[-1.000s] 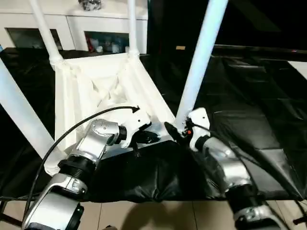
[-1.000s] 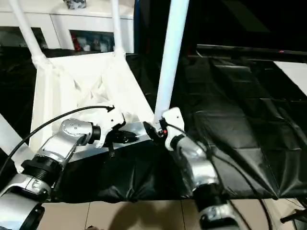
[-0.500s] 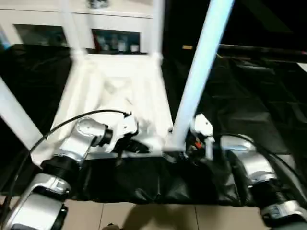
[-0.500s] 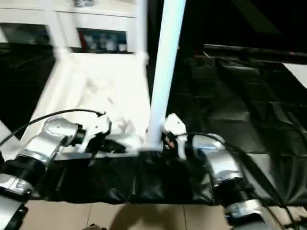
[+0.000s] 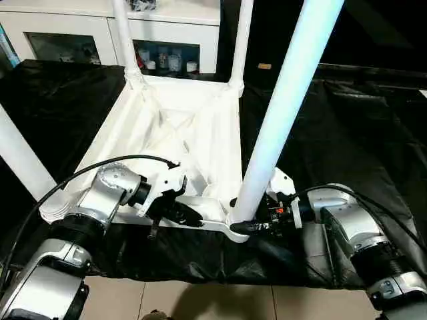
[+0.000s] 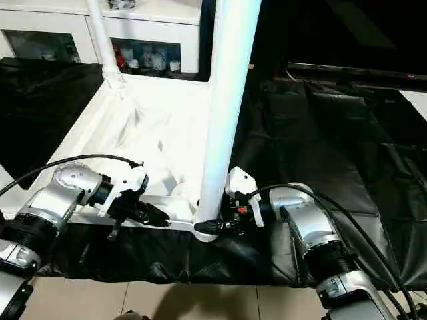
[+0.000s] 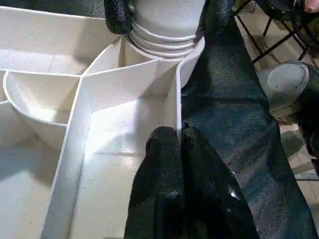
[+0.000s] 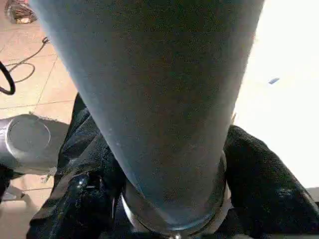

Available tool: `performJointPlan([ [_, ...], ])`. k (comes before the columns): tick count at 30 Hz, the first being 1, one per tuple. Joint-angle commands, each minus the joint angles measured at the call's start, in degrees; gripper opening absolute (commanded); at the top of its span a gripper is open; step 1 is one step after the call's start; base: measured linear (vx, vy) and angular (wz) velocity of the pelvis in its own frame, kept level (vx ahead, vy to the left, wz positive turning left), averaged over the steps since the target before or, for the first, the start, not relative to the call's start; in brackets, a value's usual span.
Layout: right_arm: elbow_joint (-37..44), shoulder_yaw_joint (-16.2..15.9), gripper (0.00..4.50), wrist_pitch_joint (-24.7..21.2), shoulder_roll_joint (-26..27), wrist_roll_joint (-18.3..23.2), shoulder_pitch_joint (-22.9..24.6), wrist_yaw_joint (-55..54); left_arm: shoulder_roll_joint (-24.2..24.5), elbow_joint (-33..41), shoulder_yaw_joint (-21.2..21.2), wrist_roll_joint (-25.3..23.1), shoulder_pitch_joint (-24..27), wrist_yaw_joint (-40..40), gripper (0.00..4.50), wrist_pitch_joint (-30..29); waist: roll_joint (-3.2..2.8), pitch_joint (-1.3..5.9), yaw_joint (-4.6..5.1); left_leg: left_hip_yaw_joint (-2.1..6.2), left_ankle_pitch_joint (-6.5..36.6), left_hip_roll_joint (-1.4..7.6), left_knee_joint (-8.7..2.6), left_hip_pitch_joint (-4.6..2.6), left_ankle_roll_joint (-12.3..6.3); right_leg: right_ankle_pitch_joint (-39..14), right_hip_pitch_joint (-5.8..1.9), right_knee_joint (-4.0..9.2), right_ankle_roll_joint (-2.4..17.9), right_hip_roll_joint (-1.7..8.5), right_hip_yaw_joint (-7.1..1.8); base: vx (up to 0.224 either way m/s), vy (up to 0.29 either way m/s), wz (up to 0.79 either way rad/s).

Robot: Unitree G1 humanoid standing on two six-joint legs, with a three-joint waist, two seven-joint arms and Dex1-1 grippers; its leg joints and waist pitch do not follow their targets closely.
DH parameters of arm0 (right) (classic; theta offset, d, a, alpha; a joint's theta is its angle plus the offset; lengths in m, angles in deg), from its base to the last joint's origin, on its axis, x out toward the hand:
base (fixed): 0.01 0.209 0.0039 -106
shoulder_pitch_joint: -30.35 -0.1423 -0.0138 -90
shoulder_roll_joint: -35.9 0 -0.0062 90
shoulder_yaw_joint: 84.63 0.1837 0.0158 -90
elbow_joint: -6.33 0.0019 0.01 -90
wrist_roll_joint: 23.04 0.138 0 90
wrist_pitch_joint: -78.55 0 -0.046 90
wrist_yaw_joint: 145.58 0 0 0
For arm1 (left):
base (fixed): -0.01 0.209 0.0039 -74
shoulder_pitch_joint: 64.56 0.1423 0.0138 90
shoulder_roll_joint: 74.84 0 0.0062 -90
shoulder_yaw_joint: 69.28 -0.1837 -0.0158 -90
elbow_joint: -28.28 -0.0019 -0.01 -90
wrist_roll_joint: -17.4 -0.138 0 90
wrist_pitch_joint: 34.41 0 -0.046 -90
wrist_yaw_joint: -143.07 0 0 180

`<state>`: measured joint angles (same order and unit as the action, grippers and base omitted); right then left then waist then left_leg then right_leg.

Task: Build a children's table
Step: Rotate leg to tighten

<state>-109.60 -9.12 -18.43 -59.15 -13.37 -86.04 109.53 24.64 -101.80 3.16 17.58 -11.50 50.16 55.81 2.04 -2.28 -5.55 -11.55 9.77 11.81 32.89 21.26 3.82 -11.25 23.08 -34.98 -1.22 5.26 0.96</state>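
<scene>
The children's table lies upside down on the black sheet, ribbed underside up, with its white legs standing upward. My left gripper is shut on the thin near rim wall, close to the near right corner socket. My right gripper reaches in from the right and grips the base of the near right leg, one black finger on each side of it, right above the socket. The same fingers press against the leg's collar in the left wrist view.
The black-sheeted work table stretches away to the right and back. A white glass-door cabinet stands behind it at the far left. The table's front edge is just below my forearms, with tiled floor beyond. The near left leg rises at picture left.
The camera has shifted. My right gripper was already at the near right leg's base and has swung round it, and its fingers have narrowed onto it. The left gripper stays on the rim.
</scene>
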Motion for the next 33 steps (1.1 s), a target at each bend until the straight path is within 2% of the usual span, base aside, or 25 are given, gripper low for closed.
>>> performJointPlan([
  [1, 1.2, 0.8, 2.61, -0.3, 1.2, 1.3, 0.6, -2.1, -1.0, -1.6, -0.9, -1.9, -0.5, -3.3, 0.0, -1.3, -0.12, 2.92, 0.1, 0.3, 15.2, 1.42, -3.9, -1.04, -0.53, -9.0, -1.88, 3.78, 14.0, 1.97, -1.11, 0.0, 0.0, 0.0],
  [2, 1.3, 2.1, 2.59, -0.3, 2.5, 1.0, 1.1, -6.3, -1.6, -1.7, -0.4, -2.2, -0.6, -5.9, 0.0, -3.1, -0.09, 2.83, 0.22, 0.31, 16.4, 1.48, -4.03, -1.07, -0.09, -10.9, -1.67, 3.92, 13.7, 2.08, -1.19, 0.0, 0.0, 0.0],
  [3, 0.6, 4.2, 2.59, -0.2, 5.2, -0.2, 1.8, -15.0, -3.4, -1.5, 0.8, -2.0, -0.6, -10.5, 0.0, -5.6, -0.02, 2.65, 0.38, 0.44, 17.7, 1.44, -4.23, -1.11, 0.74, -13.8, -1.6, 4.3, 12.9, 2.23, -1.28, 0.0, 0.0, 0.0],
  [5, -0.4, 5.1, 2.58, 1.1, 7.0, -2.4, 2.2, -22.1, -4.8, -0.8, 1.3, -1.9, -0.4, -13.2, 0.0, -7.3, 0.18, 2.56, 0.76, 0.85, 19.9, 1.27, -4.47, -1.27, 2.08, -20.2, -1.35, 4.93, 10.9, 2.44, -1.18, 0.0, 0.0, 0.0],
  [6, -0.7, 5.5, 2.58, 1.6, 8.0, -3.0, 2.5, -24.8, -5.5, -0.4, 1.3, -2.2, -0.2, -14.6, 0.0, -7.7, 0.08, 2.54, 1.09, 1.17, 20.8, 1.19, -4.57, -1.12, 2.56, -23.7, -1.42, 5.15, 9.5, 2.57, -1.12, 0.0, 0.0, 0.0],
  [7, -0.8, 6.0, 2.57, 1.8, 9.1, -3.1, 2.8, -26.9, -6.3, -0.1, 1.2, -2.7, 0.0, -16.2, 0.0, -8.2, 0.03, 2.45, 1.43, 1.28, 21.2, 1.23, -4.77, -0.94, 2.79, -25.0, -1.35, 5.44, 8.4, 2.52, -1.1, 0.0, 0.0, 0.0],
  [8, -1.0, 6.6, 2.57, 1.9, 10.4, -3.5, 3.0, -29.8, -7.1, 0.3, 1.1, -2.9, 0.2, -17.6, 0.0, -8.7, 0.13, 2.47, 1.55, 1.28, 21.6, 1.22, -4.76, -1.01, 2.81, -25.3, -1.22, 5.53, 8.1, 2.47, -1.11, 0.0, 0.0, 0.0],
  [9, -1.1, 7.2, 2.57, 1.4, 12.0, -3.9, 3.2, -33.3, -8.2, 1.1, 1.1, -3.0, 0.5, -19.1, 0.0, -9.8, -0.08, 2.49, 1.58, 1.28, 22.0, 1.23, -4.74, -1.18, 2.8, -25.2, -1.04, 5.6, 8.0, 2.45, -1.16, 0.0, 0.0, 0.0],
  [11, -0.9, 8.2, 2.57, 0.4, 15.1, -4.6, 3.5, -39.1, -10.2, 2.4, 0.9, -3.3, 0.9, -21.7, 0.0, -11.3, 0.02, 2.54, 2.37, 1.23, 21.8, 1.16, -4.71, -0.96, 2.38, -23.2, -0.94, 5.54, 8.4, 2.21, -1.26, 0.0, 0.0, 0.0],
  [12, -0.9, 8.2, 2.57, 0.4, 15.1, -4.6, 3.5, -39.1, -10.2, 2.4, 0.9, -3.3, 0.9, -21.7, 0.0, -11.3, -0.01, 2.56, 2.39, 1.18, 21.8, 1.12, -4.67, -1.01, 2.29, -22.8, -0.89, 5.53, 8.5, 2.15, -1.24, 0.0, 0.0, 0.0],
  [13, -1.2, 8.3, 2.57, -1.5, 19.0, -6.4, 3.6, -46.3, -12.9, 3.7, 0.8, -3.6, 0.9, -25.5, 0.0, -13.5, -0.07, 2.57, 2.52, 1.08, 20.9, 1.18, -4.65, -0.99, 2.37, -21.1, -0.85, 5.34, 8.9, 2.06, -1.36, 0.0, 0.0, 0.0],
  [15, -1.5, 8.2, 2.57, -1.5, 20.8, -6.2, 3.5, -48.3, -14.1, 4.4, 0.9, -3.5, 1.0, -26.8, 0.0, -14.4, -0.07, 2.64, 2.44, 1.08, 20.3, 1.1, -4.63, -1.03, 2.34, -20.3, -0.95, 5.34, 8.9, 2.01, -1.28, 0.0, 0.0, 0.0],
  [18, -1.3, 7.7, 2.57, -0.2, 22.3, -6.3, 3.4, -49.7, -15.3, 4.9, 0.7, -3.4, 1.1, -27.7, 0.0, -14.7, -0.3, 2.76, 2.5, 0.98, 19.1, 1.05, -4.59, -0.84, 2.0, -16.0, -1.18, 5.02, 9.4, 1.79, -1.31, 0.0, 0.0, 0.0],
  [19, -1.6, 8.3, 3.19, 1.0, 22.3, -5.7, 3.1, -49.7, -15.2, 4.8, 0.4, -3.5, 1.2, -27.2, 0.0, -14.0, -0.38, 2.76, 2.52, 0.95, 19.3, 0.97, -4.59, -0.82, 1.8, -15.2, -1.29, 5.02, 9.5, 1.73, -1.28, 0.0, 0.0, 0.0],
  [21, -1.7, 9.5, 3.18, 1.1, 21.7, -4.1, 2.5, -48.2, -14.6, 4.9, 0.3, -3.2, 1.5, -26.0, 0.0, -13.1, -0.37, 2.79, 2.51, 0.91, 19.4, 0.94, -4.55, -0.84, 1.56, -14.9, -1.34, 5.02, 9.5, 1.72, -1.29, 0.0, 0.0, 0.0],
  [22, -1.7, 9.7, 3.24, 1.1, 21.5, -3.8, 2.4, -47.8, -14.4, 5.0, 0.3, -3.2, 1.6, -25.7, 0.0, -12.8, -0.57, 2.82, 2.53, 0.9, 19.5, 0.99, -4.54, -0.88, 1.38, -14.1, -1.35, 5.01, 9.7, 1.7, -1.33, 0.0, 0.0, 0.0],
  [23, -1.4, 9.9, 3.53, 1.1, 20.5, -3.5, 2.2, -46.2, -13.7, 5.4, 0.3, -3.0, 2.0, -24.8, 0.0, -12.5, -0.58, 2.9, 2.47, 0.87, 18.2, 0.98, -4.51, -0.8, 1.11, -11.8, -1.56, 4.81, 10.2, 1.67, -1.31, 0.0, 0.0, 0.0],
  [24, -1.4, 9.9, 3.53, 1.1, 20.5, -3.5, 2.2, -46.2, -13.7, 5.4, 0.3, -3.0, 2.0, -24.8, 0.0, -12.5, -0.58, 2.95, 2.45, 0.86, 17.8, 1.01, -4.49, -0.83, 1.02, -11.0, -1.64, 4.71, 10.4, 1.66, -1.28, 0.0, 0.0, 0.0],
  [25, -0.8, 9.3, 3.63, 0.9, 18.4, -3.8, 1.9, -42.8, -12.0, 6.1, 0.1, -2.7, 2.6, -22.3, 0.0, -10.7, -0.41, 2.99, 2.47, 0.81, 17.3, 0.97, -4.42, -0.78, 0.75, -10.1, -1.74, 4.66, 10.6, 1.59, -1.26, 0.0, 0.0, 0.0],
  [27, -0.4, 9.0, 3.69, 0.6, 17.1, -3.5, 1.9, -40.2, -11.1, 6.3, 0.1, -2.5, 2.8, -21.0, 0.0, -10.5, -0.5, 3.14, 2.32, 0.71, 15.2, 0.97, -4.16, -0.73, -0.21, -6.5, -2.03, 4.26, 11.6, 1.59, -1.24, 0.0, 0.0, 0.0],
  [28, -0.2, 8.8, 3.69, 0.3, 16.3, -3.3, 1.9, -38.7, -10.6, 6.3, 0.1, -2.4, 2.8, -20.3, 0.0, -10.4, -0.48, 3.19, 2.28, 0.62, 13.0, 0.95, -4.0, -0.64, -0.89, -3.0, -2.23, 3.91, 12.5, 1.6, -1.22, 0.0, 0.0, 0.0],
  [29, -0.2, 7.9, 3.69, 0.5, 14.5, -3.7, 1.8, -36.3, -9.6, 6.6, 0.0, -2.0, 3.1, -18.1, 0.0, -9.5, -0.3, 3.2, 2.21, 0.65, 12.4, 0.9, -3.97, -0.63, -1.09, -2.5, -2.44, 3.86, 12.7, 1.55, -1.12, 0.0, 0.0, 0.0],
  [31, -0.4, 6.6, 3.69, 0.9, 11.4, -3.7, 1.8, -31.1, -7.7, 6.0, -0.2, -2.2, 3.0, -15.4, 0.0, -7.8, -0.42, 3.19, 2.17, 0.54, 11.9, 0.93, -3.83, -0.76, -1.78, -1.7, -2.48, 3.82, 13.5, 1.54, -1.09, 0.0, 0.0, 0.0],
  [33, 0.5, 6.0, 3.69, 0.4, 8.7, -1.9, 1.9, -24.5, -6.2, 4.8, 0.0, -1.5, 2.7, -11.7, 0.0, -5.3, -0.31, 3.17, 2.13, 0.46, 12.3, 0.96, -3.77, -0.78, -2.36, -2.2, -2.56, 3.83, 13.8, 1.65, -1.16, 0.0, 0.0, 0.0],
])
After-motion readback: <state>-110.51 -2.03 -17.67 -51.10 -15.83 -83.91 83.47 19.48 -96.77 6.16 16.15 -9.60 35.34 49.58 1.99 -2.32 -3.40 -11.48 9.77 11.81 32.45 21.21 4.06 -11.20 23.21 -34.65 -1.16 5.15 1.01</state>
